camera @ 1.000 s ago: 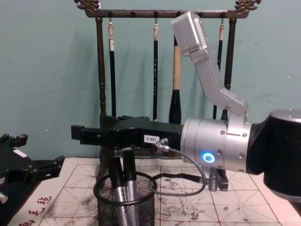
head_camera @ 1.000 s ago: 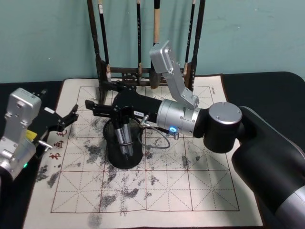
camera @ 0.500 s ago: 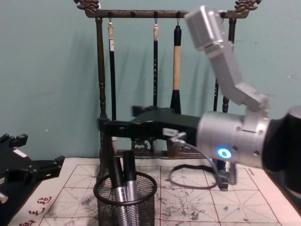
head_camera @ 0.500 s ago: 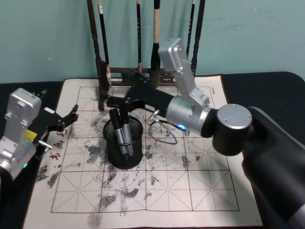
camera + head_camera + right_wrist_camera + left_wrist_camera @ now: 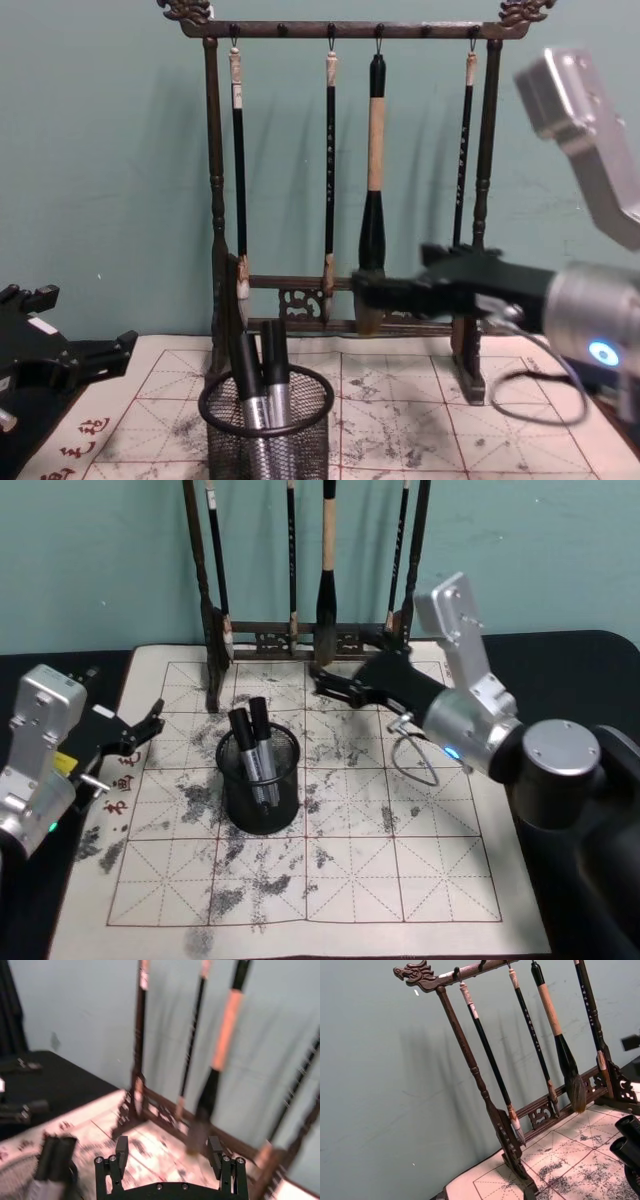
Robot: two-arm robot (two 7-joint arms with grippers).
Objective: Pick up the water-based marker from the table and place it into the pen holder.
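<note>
Two water-based markers [image 5: 252,752] stand in the black mesh pen holder [image 5: 260,785] on the calligraphy mat [image 5: 350,870]. The right tool [image 5: 322,683], fingers apart and empty, hangs to its far right, near the brush rack [image 5: 345,160]. The left tool [image 5: 148,723], fingers apart, sits at the desk's left edge.

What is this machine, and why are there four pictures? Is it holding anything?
It is a robot with two arms. Cameras on its head, its chest and each wrist take the four pictures. On a paper mat stands a black mesh pen holder with two markers standing in it. Behind it, brushes hang from a wooden rack. The right hand is open beside the holder and holds nothing. The left hand waits open at the mat's left edge, empty too.
</note>
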